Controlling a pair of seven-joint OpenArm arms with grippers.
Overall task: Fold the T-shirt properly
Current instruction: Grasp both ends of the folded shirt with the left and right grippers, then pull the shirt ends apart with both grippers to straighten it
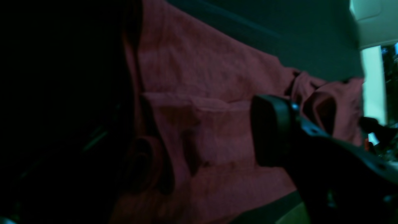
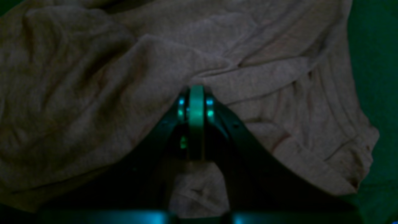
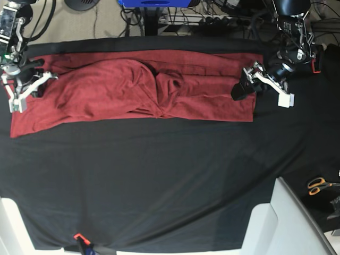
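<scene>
Lying crosswise, T-shirt (image 3: 133, 90) long axis left-right; left end effector (image 3: 264, 85) apart, right end effector (image 3: 21, 87) together.

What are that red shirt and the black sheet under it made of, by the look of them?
The T-shirt looks like a thin, soft, matte knit: it bunches into loose folds, and a fine ribbed texture shows in the left wrist view. The black table cloth seems a matte woven fabric, lying flat with faint creases; its exact fibre cannot be told.

T-shirt (image 3: 133, 87) across the table cloth's (image 3: 159, 180) far side; scissors (image 3: 317, 185) near the right edge
</scene>
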